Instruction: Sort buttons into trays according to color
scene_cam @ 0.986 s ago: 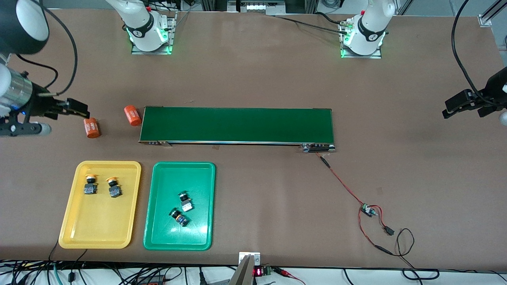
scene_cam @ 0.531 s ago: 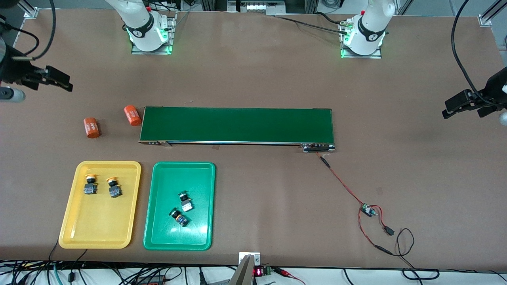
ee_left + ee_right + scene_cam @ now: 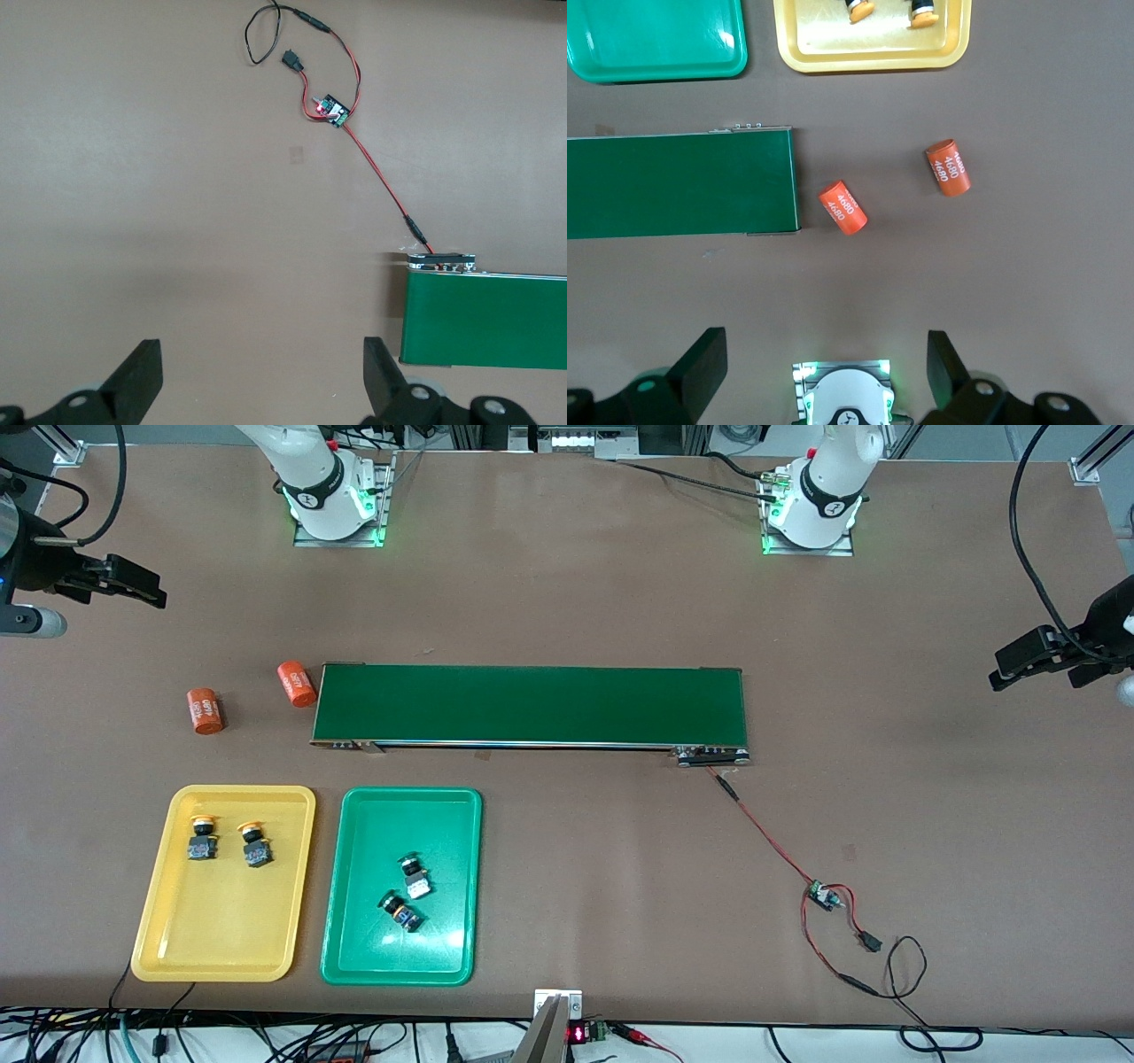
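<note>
Yellow tray (image 3: 159,930): two orange-capped buttons (image 3: 202,839). Green tray (image 3: 354,948): two buttons (image 3: 413,876), caps probably green. Right claw (image 3: 824,372) spread, empty; its wrist view shows "4680" on cylinders (image 3: 842,208). Left claw (image 3: 261,376) spread, empty, over bare surface (image 3: 930,779).

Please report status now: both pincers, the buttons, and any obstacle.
Left pincer open, empty, waiting at its table end; right pincer open, empty. Two yellow buttons in yellow tray, two green buttons in green tray. Nothing in the way.
</note>
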You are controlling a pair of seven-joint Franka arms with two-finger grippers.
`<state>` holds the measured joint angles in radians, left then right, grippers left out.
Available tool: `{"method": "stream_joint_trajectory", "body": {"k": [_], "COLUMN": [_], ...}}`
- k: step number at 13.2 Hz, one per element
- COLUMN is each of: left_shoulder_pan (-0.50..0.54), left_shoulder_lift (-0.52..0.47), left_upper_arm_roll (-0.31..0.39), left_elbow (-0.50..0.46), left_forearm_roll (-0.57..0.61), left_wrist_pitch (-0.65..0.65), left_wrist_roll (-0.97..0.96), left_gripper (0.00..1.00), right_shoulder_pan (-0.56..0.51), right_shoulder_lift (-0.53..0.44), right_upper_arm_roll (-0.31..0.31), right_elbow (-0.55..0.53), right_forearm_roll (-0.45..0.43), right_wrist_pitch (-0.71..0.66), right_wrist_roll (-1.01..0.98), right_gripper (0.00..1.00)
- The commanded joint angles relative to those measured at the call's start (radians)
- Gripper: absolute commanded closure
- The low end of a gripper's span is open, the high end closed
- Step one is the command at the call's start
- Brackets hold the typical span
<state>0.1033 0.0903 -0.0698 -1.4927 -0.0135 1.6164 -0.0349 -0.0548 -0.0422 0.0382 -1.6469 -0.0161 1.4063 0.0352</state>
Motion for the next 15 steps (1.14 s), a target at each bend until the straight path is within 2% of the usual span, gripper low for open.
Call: {"method": "stream_joint_trajectory", "body": {"k": [1, 5, 8, 15], "left_shoulder_pan": [0.007, 0.010, 0.018, 0.019], "left_shoulder_lift": [-0.017, -0.009, -0.007, -0.007], "left_upper_arm_roll": [0.001, 0.012, 0.010, 0.010], "left_elbow": [-0.021, -0.021, -0.021, -0.021], "left_forearm_roll": [-0.003, -0.003, -0.005, -0.005], "left_wrist_pitch": [0.013, 0.011, 0.011, 0.007], "left_wrist_roll": [0.015, 0.015, 0.015, 0.015], "left_gripper": [0.00, 0.00, 0.00, 0.00], "right_shoulder_pan": [0.013, 0.018, 0.015, 0.038], "right_shoulder_lift": [-0.021, -0.007, 0.002, 0.027], "right_upper_arm_roll": [-0.011, -0.003, -0.003, 0.000], "right_elbow": [0.004, 0.003, 0.002, 0.006], "right_forearm_roll": [-0.004, -0.008, -0.008, -0.007], "right_wrist_pitch": [-0.026, -0.024, -0.024, -0.007], "right_wrist_roll": [0.012, 0.026, 0.116, 0.097], "right_gripper": [0.00, 0.00, 0.00, 0.00]}}
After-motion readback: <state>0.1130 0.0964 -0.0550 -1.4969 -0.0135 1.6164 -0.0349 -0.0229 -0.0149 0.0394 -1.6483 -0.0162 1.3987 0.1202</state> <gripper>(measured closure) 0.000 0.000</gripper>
